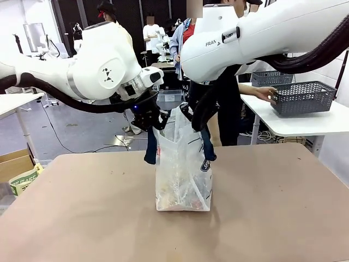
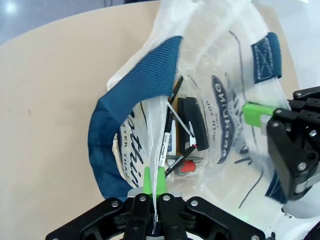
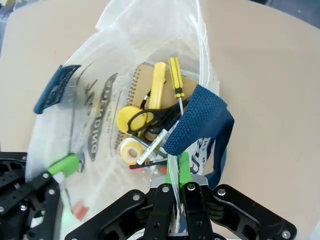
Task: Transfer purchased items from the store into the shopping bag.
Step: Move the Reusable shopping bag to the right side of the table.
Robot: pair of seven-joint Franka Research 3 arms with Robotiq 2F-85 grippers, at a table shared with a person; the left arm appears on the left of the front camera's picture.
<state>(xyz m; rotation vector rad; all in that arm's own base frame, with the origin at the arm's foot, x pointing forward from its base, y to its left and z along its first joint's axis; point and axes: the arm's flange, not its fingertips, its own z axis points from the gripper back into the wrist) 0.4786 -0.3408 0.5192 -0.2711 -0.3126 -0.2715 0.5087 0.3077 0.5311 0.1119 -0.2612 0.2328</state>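
Bright, even light; mild glare on the shopping bag (image 3: 100, 100).

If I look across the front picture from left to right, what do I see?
Cardboard box → left gripper → right gripper → person's hand → nearer basket. The bag hangs pinched by both grippers, so it has no single place in the row.

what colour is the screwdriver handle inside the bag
Yellow, with a black band. The screwdriver shows best in the right wrist view.
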